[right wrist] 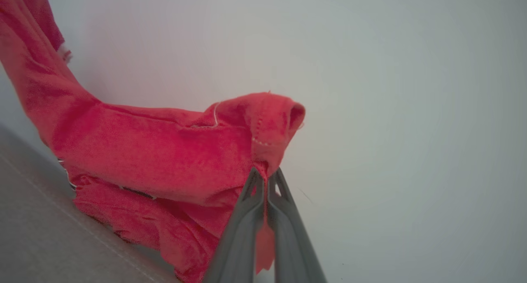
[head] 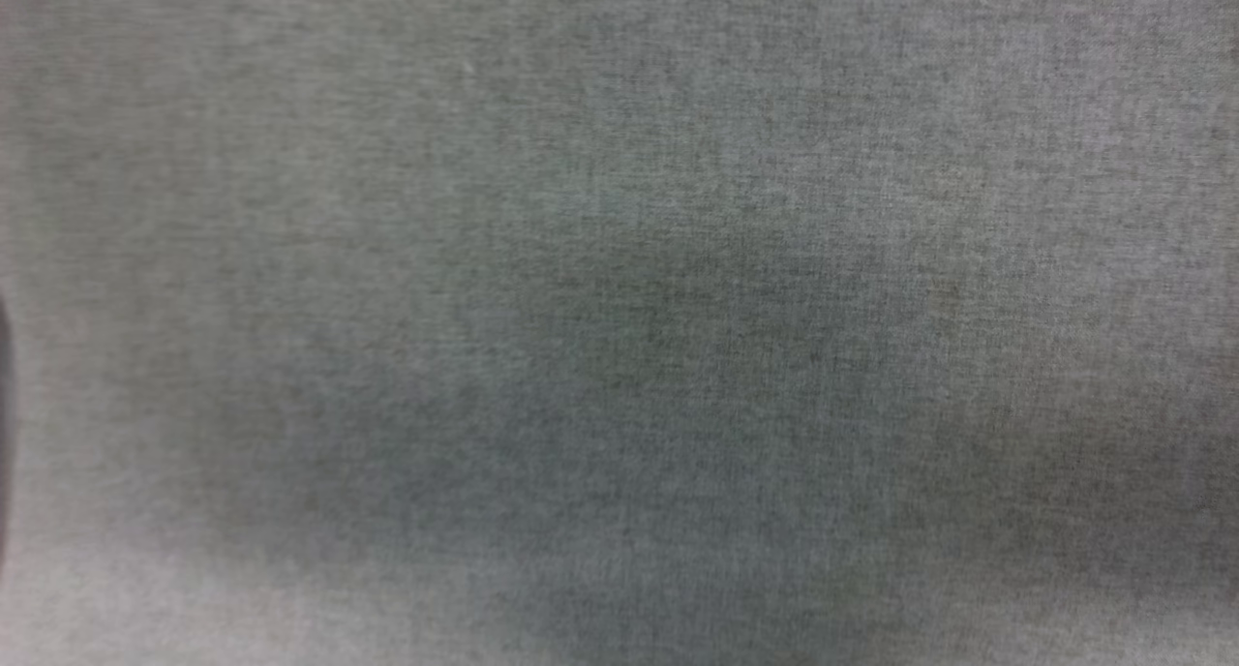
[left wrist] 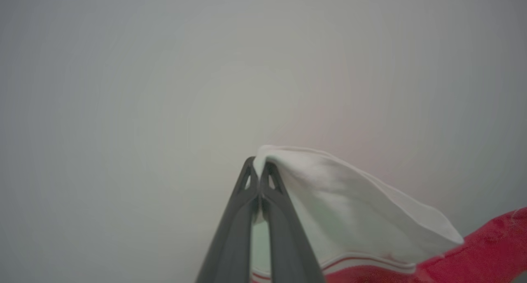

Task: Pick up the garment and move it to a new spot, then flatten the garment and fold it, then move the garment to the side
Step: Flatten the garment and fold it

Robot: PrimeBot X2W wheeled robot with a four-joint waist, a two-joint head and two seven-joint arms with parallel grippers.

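Note:
In the left wrist view my left gripper (left wrist: pixel 258 163) is shut on a white sleeve of the garment (left wrist: pixel 350 209), which drapes to the right with striped trim and red cloth at the lower right. In the right wrist view my right gripper (right wrist: pixel 265 174) is shut on a red edge of the garment (right wrist: pixel 164 151). From there the red cloth stretches away to the upper left and hangs down toward the grey surface (right wrist: pixel 49 233). The lettering is hidden.
Grey woven fabric surface (head: pixel 619 317) lies close under the head view, with a dark edge (head: pixel 4 424) at the far left. A pale plain wall (right wrist: pixel 411 110) stands behind the garment in both wrist views.

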